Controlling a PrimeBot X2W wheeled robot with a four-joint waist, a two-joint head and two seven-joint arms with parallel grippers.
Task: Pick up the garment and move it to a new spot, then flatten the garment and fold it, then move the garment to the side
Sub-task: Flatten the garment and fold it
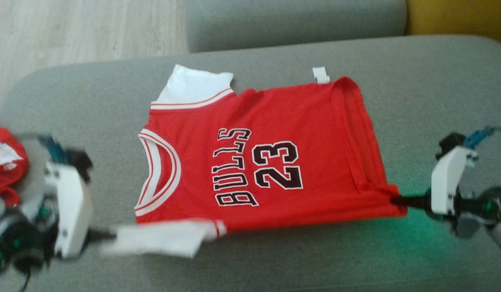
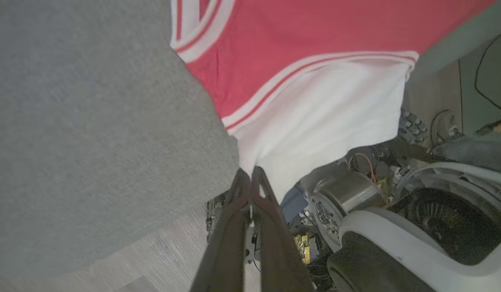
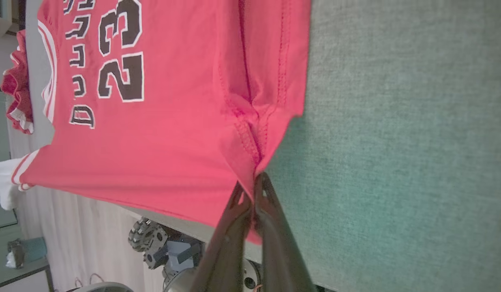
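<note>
The left gripper [image 1: 112,234], nearest the lens, has its fingers pressed together on the jersey [image 1: 275,162], pinching the near white sleeve [image 1: 161,240]. The right gripper [image 1: 394,199] is likewise closed tight on the jersey's near hem corner [image 1: 390,194]. The jersey lies print-up on the grey cushion [image 1: 416,101], its near edge stretched between both grippers. A second red garment [image 1: 5,162] sits beyond the jersey's collar.

The red jersey [image 1: 270,162] bears black, white-outlined lettering "BULLS" [image 1: 233,167] and the number "23" [image 1: 278,165] beside it; no other text is legible.
</note>
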